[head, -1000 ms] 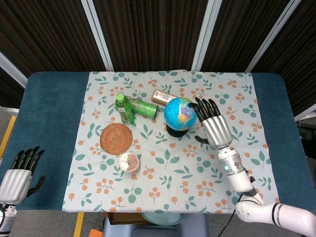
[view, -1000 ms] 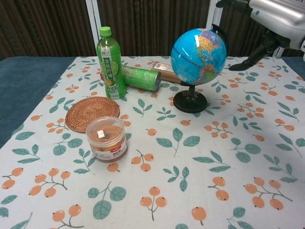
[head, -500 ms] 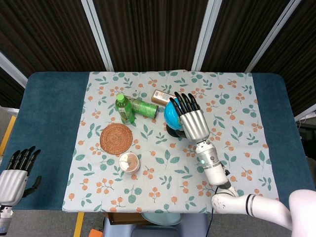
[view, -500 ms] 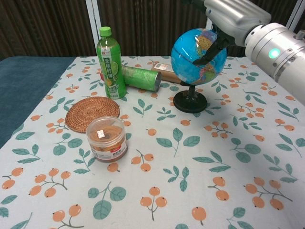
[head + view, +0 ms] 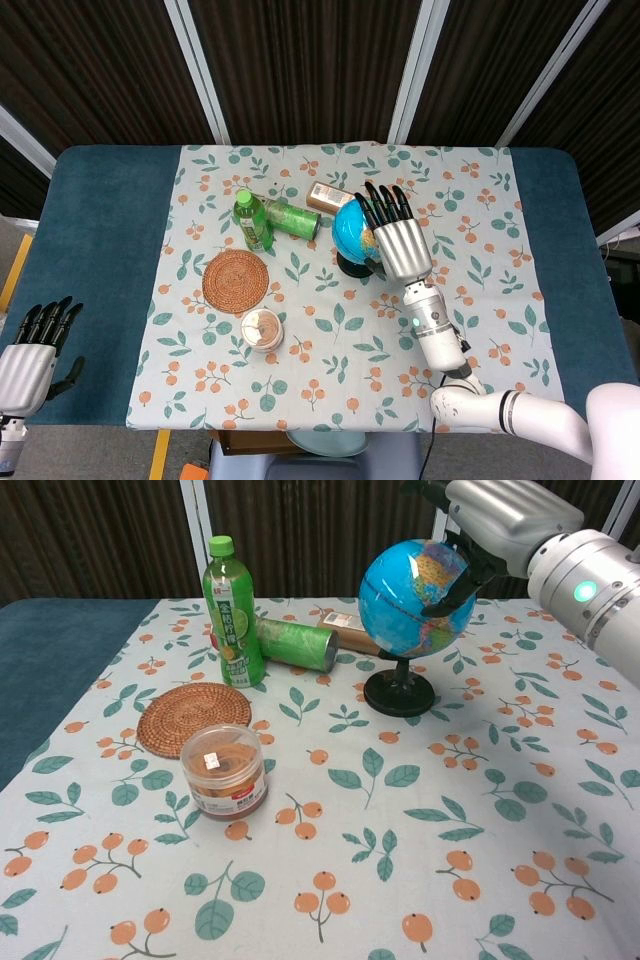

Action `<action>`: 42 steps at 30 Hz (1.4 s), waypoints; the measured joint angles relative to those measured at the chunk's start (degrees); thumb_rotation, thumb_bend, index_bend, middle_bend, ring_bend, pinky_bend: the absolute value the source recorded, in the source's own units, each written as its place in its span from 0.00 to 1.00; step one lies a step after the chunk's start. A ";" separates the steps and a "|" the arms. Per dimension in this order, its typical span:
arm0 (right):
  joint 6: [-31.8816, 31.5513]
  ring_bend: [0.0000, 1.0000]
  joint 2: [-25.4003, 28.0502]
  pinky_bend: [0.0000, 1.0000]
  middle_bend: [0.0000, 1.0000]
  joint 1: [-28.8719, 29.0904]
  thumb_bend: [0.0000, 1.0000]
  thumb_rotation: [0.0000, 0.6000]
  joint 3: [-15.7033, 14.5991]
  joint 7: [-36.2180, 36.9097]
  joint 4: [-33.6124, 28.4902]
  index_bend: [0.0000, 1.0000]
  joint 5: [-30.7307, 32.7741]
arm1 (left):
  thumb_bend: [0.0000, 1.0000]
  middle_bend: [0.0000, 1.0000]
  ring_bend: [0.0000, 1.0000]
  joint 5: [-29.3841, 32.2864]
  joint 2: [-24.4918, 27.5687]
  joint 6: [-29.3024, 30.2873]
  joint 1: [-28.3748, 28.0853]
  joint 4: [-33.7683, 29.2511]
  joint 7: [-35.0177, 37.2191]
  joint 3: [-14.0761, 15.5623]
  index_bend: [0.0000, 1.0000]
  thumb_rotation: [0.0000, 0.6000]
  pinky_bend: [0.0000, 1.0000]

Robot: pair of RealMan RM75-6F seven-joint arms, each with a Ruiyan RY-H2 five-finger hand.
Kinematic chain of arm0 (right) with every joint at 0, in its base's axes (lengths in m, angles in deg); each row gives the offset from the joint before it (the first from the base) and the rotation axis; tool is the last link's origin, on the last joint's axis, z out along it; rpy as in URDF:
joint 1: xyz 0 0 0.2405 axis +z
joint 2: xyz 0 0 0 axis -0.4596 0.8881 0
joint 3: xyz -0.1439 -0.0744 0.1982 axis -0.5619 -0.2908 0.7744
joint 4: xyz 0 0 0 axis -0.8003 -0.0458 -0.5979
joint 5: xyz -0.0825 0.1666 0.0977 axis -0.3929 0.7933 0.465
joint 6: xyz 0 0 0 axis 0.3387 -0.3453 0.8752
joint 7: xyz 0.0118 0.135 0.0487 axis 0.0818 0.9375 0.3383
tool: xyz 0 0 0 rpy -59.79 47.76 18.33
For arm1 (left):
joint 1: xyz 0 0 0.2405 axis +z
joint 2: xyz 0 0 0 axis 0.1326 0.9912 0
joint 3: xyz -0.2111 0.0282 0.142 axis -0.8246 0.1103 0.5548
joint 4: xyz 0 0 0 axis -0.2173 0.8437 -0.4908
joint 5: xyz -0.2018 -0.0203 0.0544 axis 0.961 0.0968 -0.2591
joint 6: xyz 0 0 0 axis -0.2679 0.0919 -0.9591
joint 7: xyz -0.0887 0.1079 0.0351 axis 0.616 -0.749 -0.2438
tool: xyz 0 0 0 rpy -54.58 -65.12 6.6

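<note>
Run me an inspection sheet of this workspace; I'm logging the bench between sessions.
Surface: table in blue cover, floral cloth laid over the middle.
Job's things: globe upright on its black stand.
Clutter: green bottle upright; green can lying on its side; brown box behind it; woven coaster; lidded jar.
Hands: right hand over the globe, fingers spread, thumb at its side; left hand over the table's front-left corner, holding nothing.
Cables: thin black one running from the right arm past the table's front edge.
Surroundings: dark slatted panels behind.
</note>
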State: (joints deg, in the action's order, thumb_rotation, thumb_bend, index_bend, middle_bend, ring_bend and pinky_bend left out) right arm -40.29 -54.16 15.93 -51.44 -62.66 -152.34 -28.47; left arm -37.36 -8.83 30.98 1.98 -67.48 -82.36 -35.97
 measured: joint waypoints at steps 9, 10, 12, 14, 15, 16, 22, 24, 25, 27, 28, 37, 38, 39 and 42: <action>0.18 0.00 0.80 0.00 0.00 -0.07 0.18 1.00 -0.21 0.44 1.22 0.00 0.65 | 0.43 0.00 0.00 0.07 -0.26 -0.29 -0.10 -0.09 -0.60 0.03 0.00 1.00 0.00; 0.20 0.00 0.83 0.00 0.00 -0.08 0.18 1.00 -0.24 0.50 1.42 0.00 0.73 | 0.43 0.00 0.00 0.11 -0.27 -0.28 -0.08 -0.08 -0.65 0.01 0.00 1.00 0.00; 0.32 0.00 0.87 0.00 0.00 -0.12 0.18 1.00 -0.31 0.62 2.03 0.00 0.99 | 0.43 0.00 0.00 0.25 -0.35 -0.36 -0.09 0.01 -0.76 -0.03 0.00 1.00 0.00; 0.43 0.00 0.88 0.00 0.00 -0.13 0.18 1.00 -0.39 0.73 2.56 0.00 1.18 | 0.43 0.00 0.00 0.28 -0.37 -0.39 -0.11 0.00 -0.81 -0.06 0.00 1.00 0.00; 0.45 0.00 0.87 0.00 0.00 -0.13 0.18 1.00 -0.41 0.78 2.77 0.00 1.23 | 0.43 0.00 0.00 0.34 -0.38 -0.46 -0.13 0.00 -0.85 -0.06 0.00 1.00 0.00; 0.48 0.00 0.84 0.00 0.00 -0.13 0.18 1.00 -0.43 0.85 3.06 0.00 1.28 | 0.43 0.00 0.00 0.39 -0.39 -0.57 -0.14 0.00 -0.85 -0.05 0.00 1.00 0.00; 1.24 0.00 0.17 0.00 0.00 0.15 0.18 1.00 -0.43 1.77 6.76 0.00 1.99 | 0.43 0.00 0.00 0.64 -0.50 -1.74 -0.52 0.03 -0.51 0.16 0.00 1.00 0.00; 1.61 0.00 -0.26 0.00 0.00 0.36 0.18 1.00 -0.42 2.13 8.44 0.00 2.24 | 0.43 0.00 0.00 1.12 -0.61 -2.13 -0.65 0.19 -0.64 0.03 0.00 1.00 0.00; 1.76 0.00 -0.45 0.00 0.00 0.45 0.18 1.00 -0.42 2.28 9.14 0.00 2.35 | 0.43 0.00 0.00 1.31 -0.67 -2.28 -0.71 0.28 -0.68 -0.04 0.00 1.00 0.00; 2.17 0.00 -0.95 0.00 0.00 0.68 0.18 1.00 -0.40 2.64 10.74 0.00 2.64 | 0.43 0.00 0.00 1.66 -0.78 -2.58 -0.86 0.44 -0.77 -0.21 0.00 1.00 0.00; 2.36 0.00 -1.17 0.00 0.00 0.77 0.18 1.00 -0.38 2.80 11.42 0.00 2.78 | 0.43 0.00 0.00 1.79 -0.82 -2.69 -0.92 0.47 -0.81 -0.26 0.00 1.00 0.00; 4.13 0.00 -3.64 0.00 0.00 2.01 0.18 1.00 0.19 4.22 18.43 0.00 4.23 | 0.43 0.00 0.00 3.01 -1.11 -3.52 -1.24 1.05 -0.94 -0.67 0.00 1.00 0.00; 4.36 0.00 -3.96 0.00 0.00 2.23 0.18 1.00 0.36 4.38 19.31 0.00 4.44 | 0.43 0.00 0.00 3.12 -1.11 -3.56 -1.26 1.10 -0.93 -0.72 0.00 1.00 0.00; 4.47 0.00 -4.18 0.00 0.00 2.39 0.18 1.00 0.47 4.51 19.94 0.00 4.54 | 0.43 0.00 0.00 3.29 -1.11 -3.59 -1.27 1.16 -0.89 -0.80 0.00 1.00 0.00; 4.63 0.00 -4.64 0.00 0.00 2.69 0.18 1.00 0.70 5.29 21.58 0.00 4.61 | 0.43 0.00 0.00 3.60 -1.10 -3.61 -1.32 1.34 -0.79 -1.01 0.00 1.00 0.00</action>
State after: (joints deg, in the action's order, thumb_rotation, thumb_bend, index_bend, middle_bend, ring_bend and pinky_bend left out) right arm -35.66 -58.80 18.62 -50.74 -57.38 -130.76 -23.86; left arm -33.76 -9.92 27.38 0.66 -66.14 -83.15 -36.98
